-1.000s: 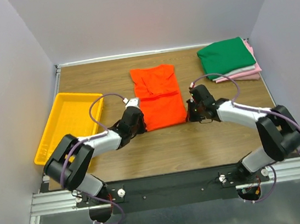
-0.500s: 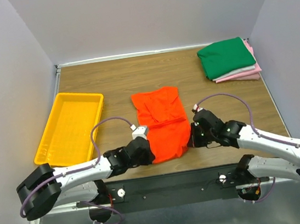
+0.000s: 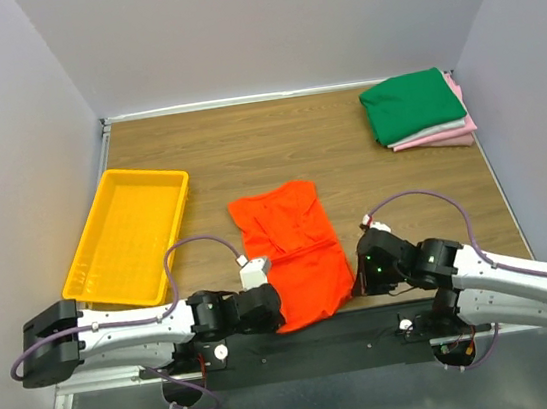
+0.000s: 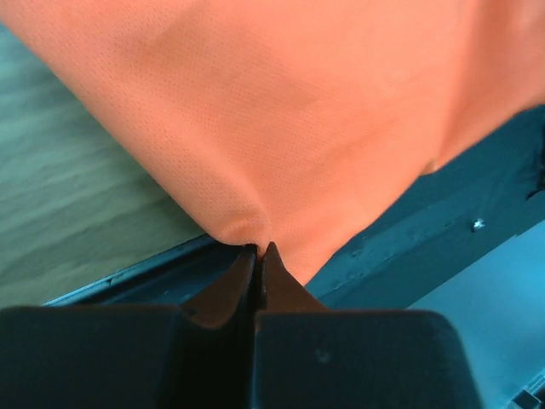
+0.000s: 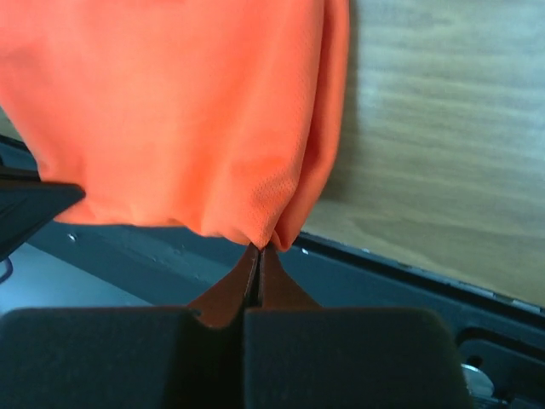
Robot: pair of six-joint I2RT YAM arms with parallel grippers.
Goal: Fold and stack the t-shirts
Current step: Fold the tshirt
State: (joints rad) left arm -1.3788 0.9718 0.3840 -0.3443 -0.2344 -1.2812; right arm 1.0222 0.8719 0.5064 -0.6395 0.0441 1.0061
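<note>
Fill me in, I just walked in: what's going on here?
Both arms are handling the orange t-shirt: the left gripper and the right gripper each pinch one near corner, and its near hem hangs past the front edge of the table. A folded stack with a green t-shirt on top sits at the far right.

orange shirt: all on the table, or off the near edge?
Partly off: orange shirt hem lies past the table, over the black rail.

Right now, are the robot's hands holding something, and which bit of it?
Yes, the orange t-shirt. The left gripper pinches its near left corner and the right gripper pinches its near right corner, both shut on the cloth.
</note>
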